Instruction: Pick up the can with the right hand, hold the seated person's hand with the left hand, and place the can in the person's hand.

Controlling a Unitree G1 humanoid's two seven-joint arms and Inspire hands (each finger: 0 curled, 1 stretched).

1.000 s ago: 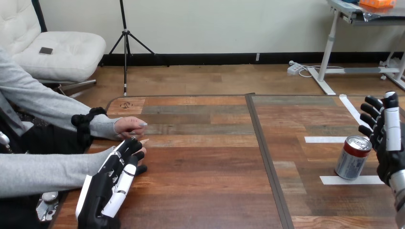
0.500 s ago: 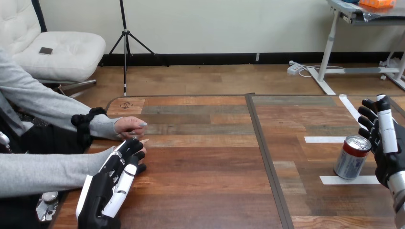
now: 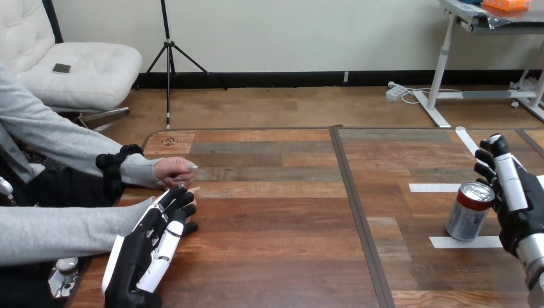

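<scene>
A silver can with a red band [image 3: 470, 210] stands on the right part of the table, between white tape strips. My right hand [image 3: 513, 196] is upright just to the can's right, its straight fingers close against the can's side, open. At the left, my left hand [image 3: 151, 247] lies with straight fingers over the person's nearer hand, of which only a fingertip [image 3: 194, 189] shows past my fingers; I see no curl round it. The person's other hand [image 3: 174, 170] rests loosely closed on the table just beyond.
White tape strips [image 3: 436, 188] [image 3: 465, 242] mark the table around the can. A dark seam [image 3: 359, 212] runs front to back across the wooden table [image 3: 276, 224]. The person's grey sleeves reach in from the left edge.
My right hand has moved left and a little down, closing in on the can's right side; the can has shifted slightly left. My left hand and the person's hands have stayed put.
</scene>
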